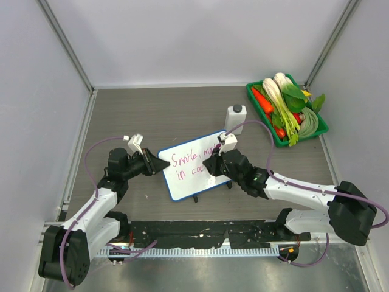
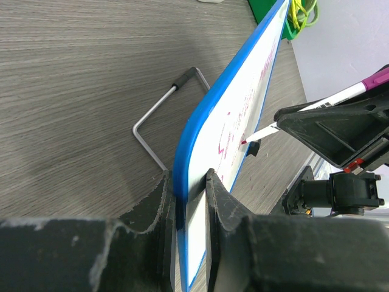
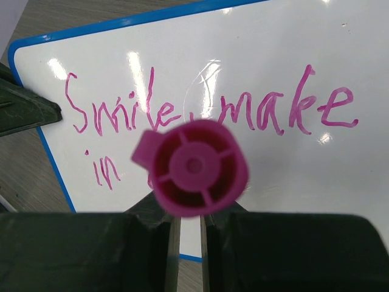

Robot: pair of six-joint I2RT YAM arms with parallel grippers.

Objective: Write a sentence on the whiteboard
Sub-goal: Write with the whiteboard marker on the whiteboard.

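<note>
Grey wood-grain table (image 1: pixel 182 109) fills the overhead view, white walls round it. Two black-and-white arms reach in from the bottom edge toward the centre of the frame. The whiteboard (image 1: pixel 191 185), blue rim and rounded corners, stands tilted at centre frame between the two arms, long side running lower left to upper right, with a small black foot (image 1: pixel 196 199) at its lower edge. Left gripper (image 1: pixel 159 165) is at the board's left edge; in the left wrist view its jaws pinch the blue rim from both sides, one finger on the back and one on the written face (image 2: pixel 188 188). Green tray (image 1: pixel 320 125) of vegetables sits in the upper right corner, well apart from the board. White bottle (image 1: pixel 235 118) with a dark cap stands just above the board's upper right corner. Right gripper (image 1: pixel 214 165) is over the board's right half, jaws pressed onto a marker (image 2: pixel 340 96), white barrel with a magenta cap end (image 3: pixel 194 167) facing the wrist camera. The marker tip meets the board face at the lower line of writing. A bent wire stand (image 2: pixel 159 112) lies on the table behind the board. The sentence (image 3: pixel 267 112) is in magenta, top line "Smile, make", second line starting "in", the rest hidden by the cap in the right wrist view.
</note>
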